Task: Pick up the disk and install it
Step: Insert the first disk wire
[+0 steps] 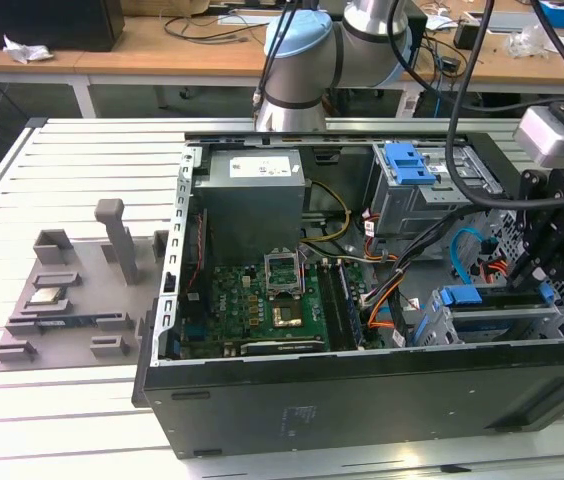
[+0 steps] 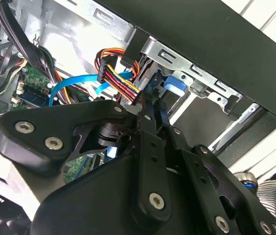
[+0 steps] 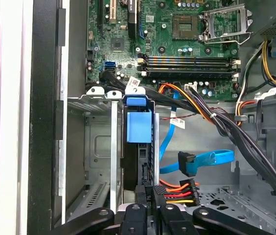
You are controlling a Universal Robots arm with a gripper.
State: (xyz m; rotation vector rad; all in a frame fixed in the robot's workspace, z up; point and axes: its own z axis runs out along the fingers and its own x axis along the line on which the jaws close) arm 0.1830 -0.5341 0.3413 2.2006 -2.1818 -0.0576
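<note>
The gripper (image 3: pixel 150 208) is pressing its fingers (image 2: pixel 148 125) clenched on the disk (image 3: pixel 139 128), which is sitting edge-on in the grey drive cage (image 3: pixel 101 147) near the case's front wall. Risk, as I judge it: the orange-and-red power connector (image 3: pixel 179 192) may be snagging the fingers. The first wrist view is showing the motherboard (image 3: pixel 177 34) beyond; the exterior view is showing the worktop (image 1: pixel 52 400).

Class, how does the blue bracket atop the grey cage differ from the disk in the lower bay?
The blue bracket lies flat atop its cage, bare; the disk stands on edge inside its bay. The bracket sits away from the tool; the disk is by it. Both show blue plastic.
</note>
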